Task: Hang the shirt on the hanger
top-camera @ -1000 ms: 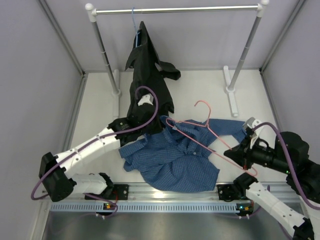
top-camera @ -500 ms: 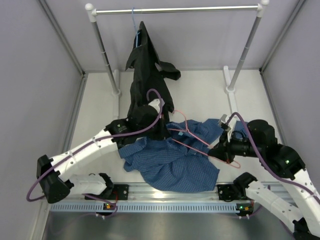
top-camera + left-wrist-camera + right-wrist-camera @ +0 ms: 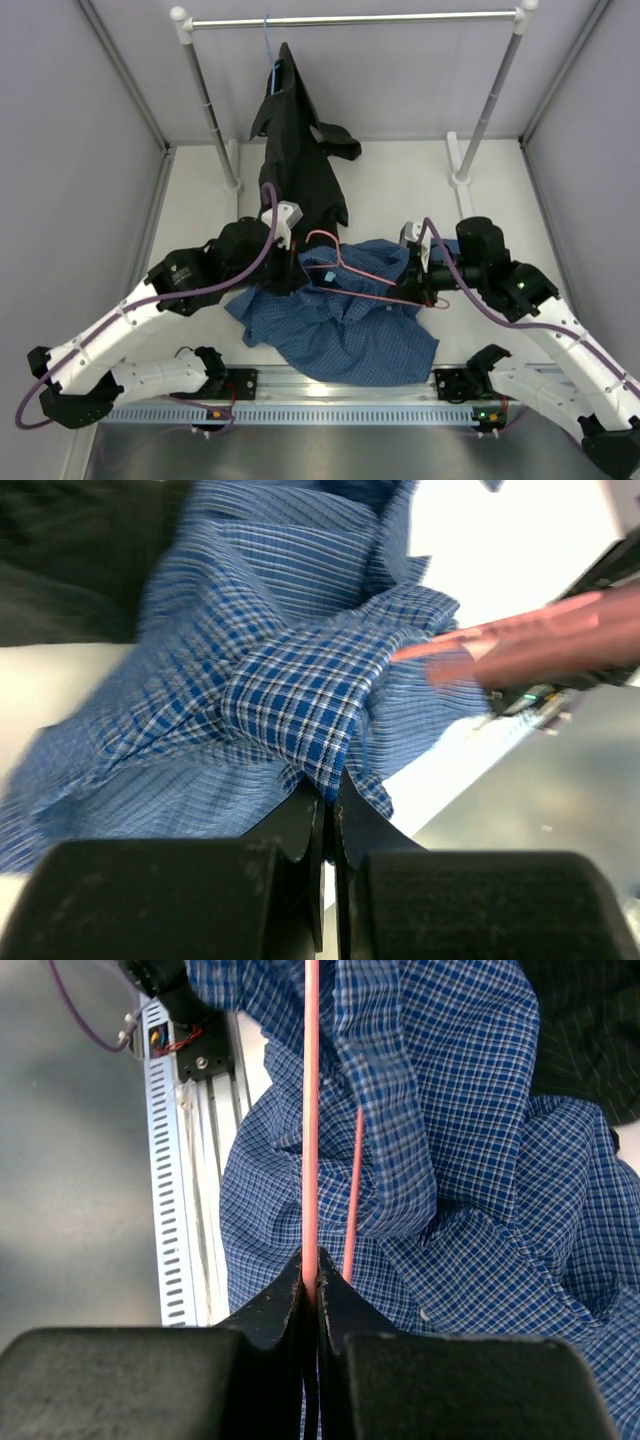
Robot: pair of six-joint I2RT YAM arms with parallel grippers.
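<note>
The blue checked shirt (image 3: 345,325) lies crumpled on the table in front of the arms. My left gripper (image 3: 296,262) is shut on a fold of the shirt (image 3: 300,705) at its upper left and holds it up. My right gripper (image 3: 418,280) is shut on one end of the pink hanger (image 3: 365,278), whose wire (image 3: 311,1110) runs leftward over and into the shirt. The hanger's hook curves up near the left gripper. The pink wire also shows blurred in the left wrist view (image 3: 540,635).
A black shirt (image 3: 300,160) hangs on a thin blue hanger (image 3: 270,50) from the metal rail (image 3: 350,18) at the back, its tail draping down to the left gripper. The rack's posts (image 3: 490,100) stand left and right. The slotted rail (image 3: 300,412) runs along the near edge.
My right gripper has carried the hanger leftward, over the shirt toward the left gripper. My left arm has drawn back and up, lifting the shirt fold.
</note>
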